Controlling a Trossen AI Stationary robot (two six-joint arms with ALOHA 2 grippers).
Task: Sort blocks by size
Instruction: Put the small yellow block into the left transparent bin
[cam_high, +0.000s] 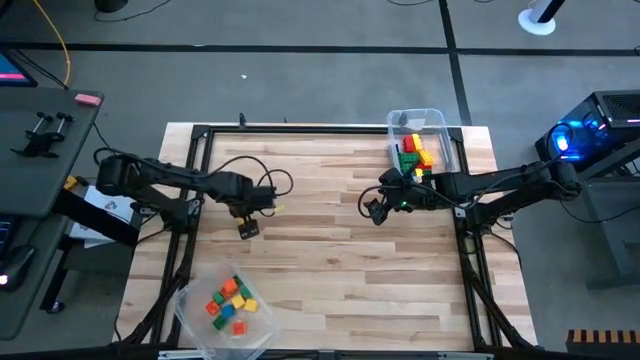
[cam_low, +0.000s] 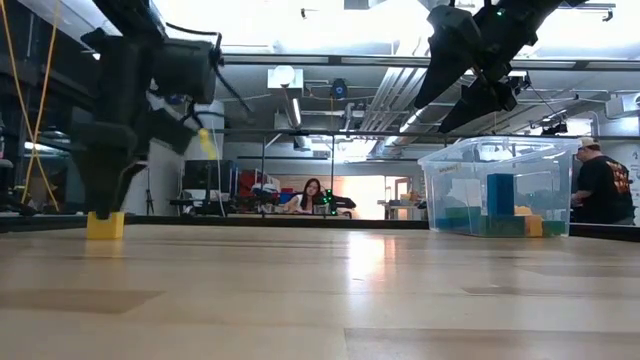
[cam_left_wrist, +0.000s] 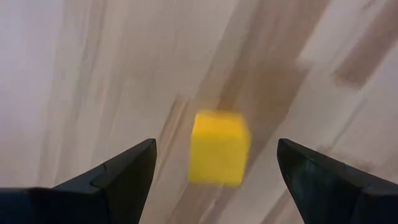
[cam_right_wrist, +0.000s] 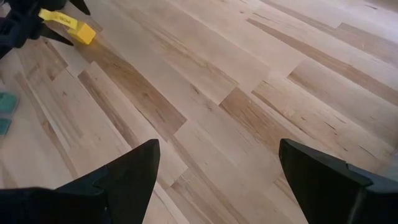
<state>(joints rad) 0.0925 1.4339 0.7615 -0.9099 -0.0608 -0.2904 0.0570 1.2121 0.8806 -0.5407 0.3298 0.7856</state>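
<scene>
A single short yellow block (cam_left_wrist: 217, 146) rests flat on the wooden table (cam_high: 330, 260), left of centre. It also shows in the low view as a yellow block (cam_low: 105, 225). My left gripper (cam_high: 248, 228) points straight down over it and is open, with one finger on each side of the block and a clear gap to both. My right gripper (cam_high: 375, 210) hangs open above the table's right half, tilted down, with nothing between its fingers. More blocks lie in two clear bins.
A clear bin (cam_high: 418, 140) with several coloured blocks stands at the far right edge and also shows in the low view as a bin (cam_low: 500, 190). A second clear bin (cam_high: 225, 305) with small blocks stands at the near left. People are in the room beyond the table.
</scene>
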